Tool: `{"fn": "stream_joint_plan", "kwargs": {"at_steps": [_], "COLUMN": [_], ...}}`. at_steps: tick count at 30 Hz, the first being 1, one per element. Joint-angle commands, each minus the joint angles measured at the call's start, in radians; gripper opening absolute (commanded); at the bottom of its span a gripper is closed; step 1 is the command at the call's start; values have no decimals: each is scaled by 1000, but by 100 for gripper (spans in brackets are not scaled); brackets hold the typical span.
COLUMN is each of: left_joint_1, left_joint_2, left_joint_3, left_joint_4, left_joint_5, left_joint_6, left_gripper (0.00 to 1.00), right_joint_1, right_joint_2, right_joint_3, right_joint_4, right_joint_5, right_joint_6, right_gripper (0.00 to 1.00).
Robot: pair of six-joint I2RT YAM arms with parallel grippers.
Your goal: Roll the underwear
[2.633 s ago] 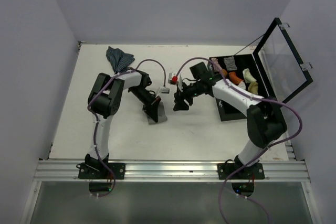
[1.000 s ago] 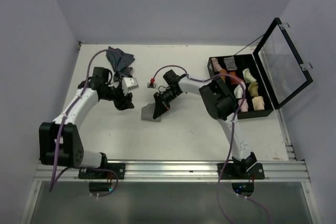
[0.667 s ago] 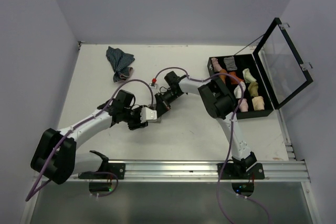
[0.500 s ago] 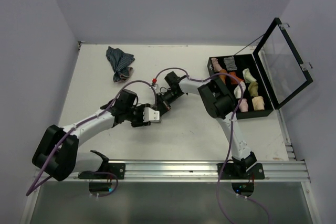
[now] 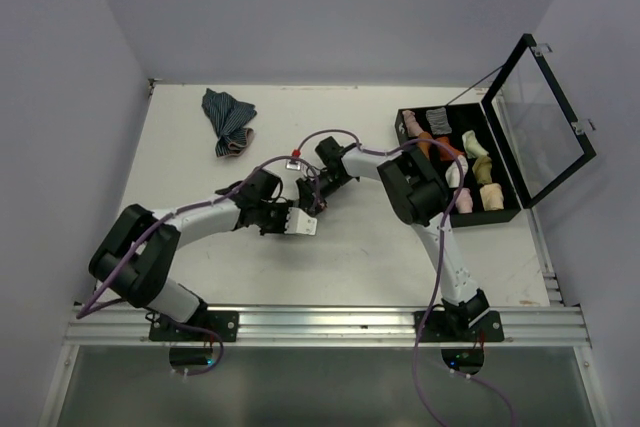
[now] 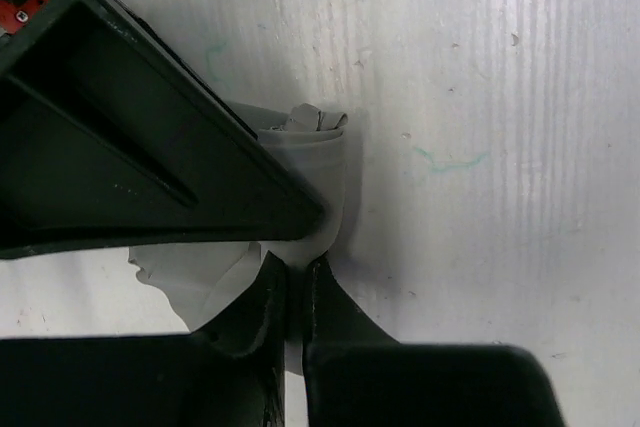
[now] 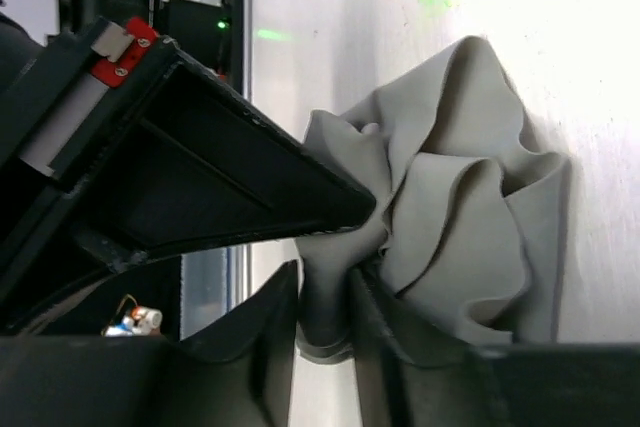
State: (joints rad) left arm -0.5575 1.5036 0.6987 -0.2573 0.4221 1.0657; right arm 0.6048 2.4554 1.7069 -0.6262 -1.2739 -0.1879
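Observation:
The grey underwear lies bunched in folds at the middle of the table, and in the top view both grippers hide almost all of it. My left gripper is shut on a thin edge of the underwear, reaching in from the left. My right gripper comes in from the right. Its jaws stand slightly apart with a thick fold of the same cloth filling the gap. The two grippers nearly touch tip to tip.
A crumpled striped blue cloth lies at the back left. A black compartment box with several rolled items stands at the right, its clear lid propped open. The left arm's cable loops over the table.
My left arm swung from near the striped cloth to the grey underwear and shut on its edge. The right gripper stayed on the cloth, its jaws a little wider.

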Motion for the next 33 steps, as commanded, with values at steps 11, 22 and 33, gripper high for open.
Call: {"fn": "stream_joint_plan", "kwargs": {"at_steps": [11, 22, 33], "left_joint_1": [27, 154, 188], "left_joint_2": [314, 742, 914], "left_joint_3": [238, 597, 851], "left_joint_4": [-568, -724, -843], "left_joint_5": [199, 247, 261], "left_joint_6": [-168, -320, -312], "left_gripper": [0, 0, 3], "right_joint_1": [-200, -180, 157], "right_joint_2": [-243, -653, -693], "right_joint_3": [7, -334, -582], "right_joint_4": [-30, 40, 492], "right_joint_5": [301, 461, 801], "right_joint_6": [-64, -341, -515], "right_gripper": [63, 52, 55]}}
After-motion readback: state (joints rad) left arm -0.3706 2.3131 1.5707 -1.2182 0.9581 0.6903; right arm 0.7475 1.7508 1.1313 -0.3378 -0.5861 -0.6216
